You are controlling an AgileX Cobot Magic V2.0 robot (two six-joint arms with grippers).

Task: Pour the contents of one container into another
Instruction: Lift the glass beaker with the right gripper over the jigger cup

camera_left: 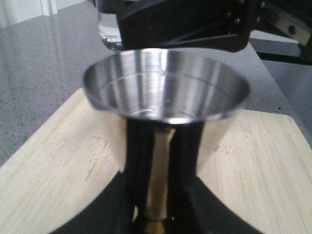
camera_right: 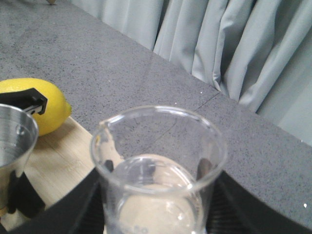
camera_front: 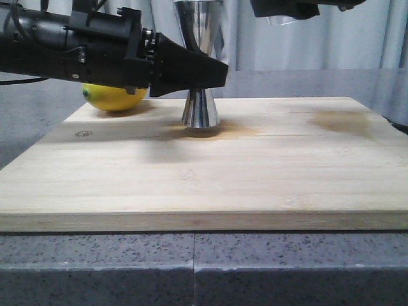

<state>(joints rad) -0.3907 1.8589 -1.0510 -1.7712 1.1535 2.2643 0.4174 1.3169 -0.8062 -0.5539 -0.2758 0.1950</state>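
Note:
The steel jigger (camera_front: pixel 201 109) stands upright on the wooden board (camera_front: pixel 268 178), its gold-banded waist (camera_left: pixel 158 195) between the black fingers (camera_left: pixel 137 161) of my left gripper (camera_front: pixel 213 71), which is shut on it. Its open upper cup (camera_left: pixel 165 87) faces up. The clear glass beaker (camera_right: pixel 158 161) holds clear liquid and is held upright in my right gripper (camera_right: pixel 158 200), shut round its body. It hangs high above the board, beside and just beyond the jigger's rim (camera_right: pixel 14 141). In the front view only the right gripper's underside (camera_front: pixel 287 7) and a bit of the beaker (camera_front: pixel 280 20) show at the top edge.
A yellow lemon (camera_front: pixel 113 97) lies on the board's far left corner, behind my left arm. The board rests on a grey speckled counter (camera_front: pixel 191 268). Grey curtains (camera_right: pixel 234 44) hang at the back. A brown stain (camera_front: pixel 341 121) marks the board's right side.

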